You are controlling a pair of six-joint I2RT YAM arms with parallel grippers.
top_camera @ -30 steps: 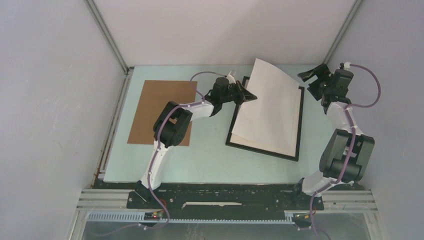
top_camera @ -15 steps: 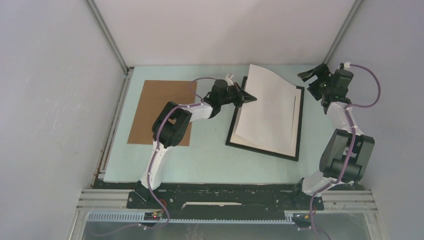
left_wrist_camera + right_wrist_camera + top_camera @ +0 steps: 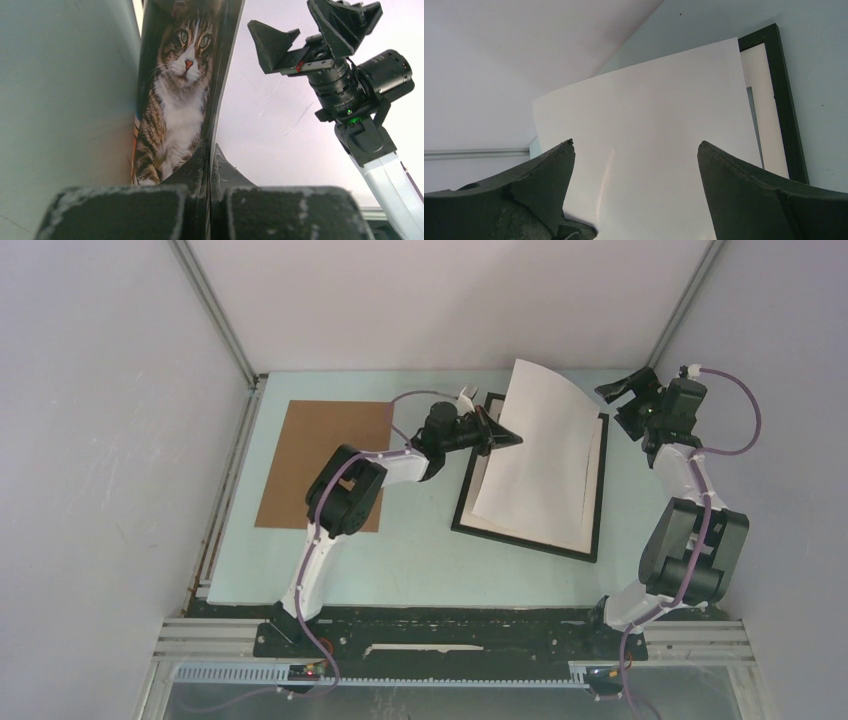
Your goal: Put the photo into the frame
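Note:
The photo (image 3: 540,455) hangs tilted over the frame (image 3: 525,540), its white back up and its far edge raised and curled. My left gripper (image 3: 505,437) is shut on the photo's left edge. In the left wrist view the printed side shows a tabby cat (image 3: 177,95), and the jaws (image 3: 212,155) pinch the sheet's edge. The black frame lies flat on the table with a white mat (image 3: 592,475) inside it. My right gripper (image 3: 618,390) is open and empty above the frame's far right corner. In the right wrist view its jaws (image 3: 636,150) stand wide apart, facing the photo's white back (image 3: 649,120) and the frame's edge (image 3: 786,115).
A plain brown cardboard board (image 3: 325,465) lies flat on the left of the pale green table (image 3: 400,560). White enclosure walls close in the back and both sides. The right arm (image 3: 370,135) stands beyond the photo in the left wrist view.
The photo's far edge sank lower over the frame, then rose and curled again. My left gripper kept its hold and shifted slightly right. The right arm has not moved.

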